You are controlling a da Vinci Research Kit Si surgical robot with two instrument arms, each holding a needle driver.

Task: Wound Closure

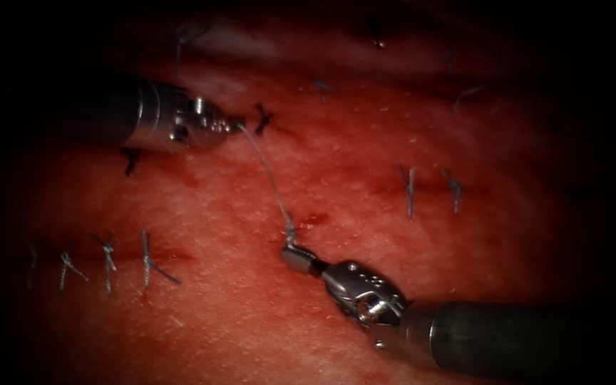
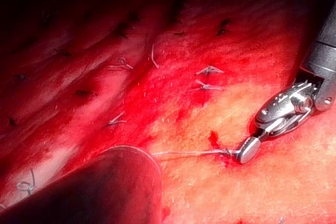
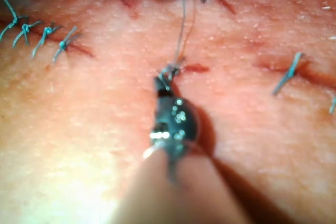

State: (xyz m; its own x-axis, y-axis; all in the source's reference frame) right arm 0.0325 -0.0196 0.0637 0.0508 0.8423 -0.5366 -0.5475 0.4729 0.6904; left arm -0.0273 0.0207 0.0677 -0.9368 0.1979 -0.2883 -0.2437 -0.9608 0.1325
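Thread [image 1: 269, 171] slightly bowed btwn left claw [image 1: 235, 125] & right claw [image 1: 292, 257].

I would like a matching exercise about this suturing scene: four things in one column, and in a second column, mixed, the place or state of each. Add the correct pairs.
Things
1. left tool
2. right tool
3. thread
4. row of finished stitches

Places or states
A. slightly bowed between the two tools
B. at endoscope view's lower left, tied, no tool touching
C. comes from upper left, fingers shut on the thread's upper end
D. comes from lower right, fingers shut on the thread beside a small cut

Pairs: 1-C, 2-D, 3-A, 4-B
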